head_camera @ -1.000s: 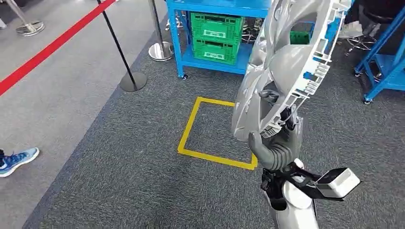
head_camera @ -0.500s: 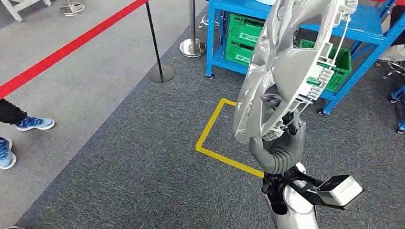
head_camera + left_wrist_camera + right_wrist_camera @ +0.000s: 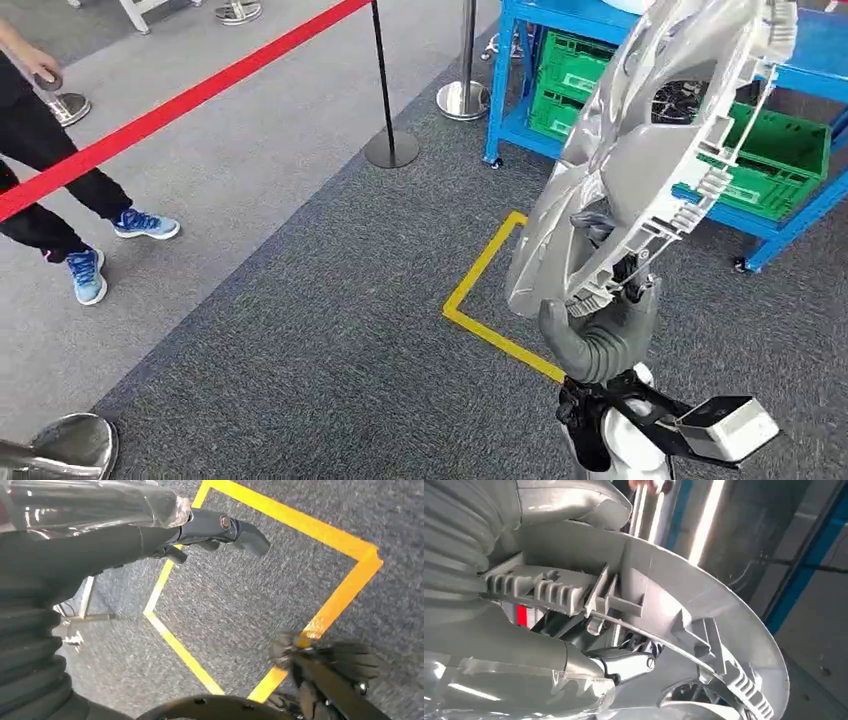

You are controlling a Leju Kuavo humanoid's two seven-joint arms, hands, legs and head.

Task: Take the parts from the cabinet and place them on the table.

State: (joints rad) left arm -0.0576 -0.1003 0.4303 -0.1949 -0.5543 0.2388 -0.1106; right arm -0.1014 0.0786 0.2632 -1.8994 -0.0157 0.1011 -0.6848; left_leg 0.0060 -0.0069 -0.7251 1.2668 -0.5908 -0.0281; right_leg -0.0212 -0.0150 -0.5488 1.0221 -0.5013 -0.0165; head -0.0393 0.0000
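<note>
right hand [image 3: 600, 335] is grasping silver wheel cover [image 3: 650, 150] by lower rim, holding it upright above grey carpet [image 3: 300, 340], near yellow tape square [image 3: 490, 300] and blue rack [image 3: 640, 60] with green crates [image 3: 770, 160]. left hand [image 3: 200, 527]: fingers are stretching out, holding nothing.

The head view looks forward and down from high up over the grey carpet [image 3: 300, 340] and yellow tape square [image 3: 490, 290], which the floor-facing left wrist view shares, while the right wrist view sits close behind the silver wheel cover [image 3: 684, 605].
</note>
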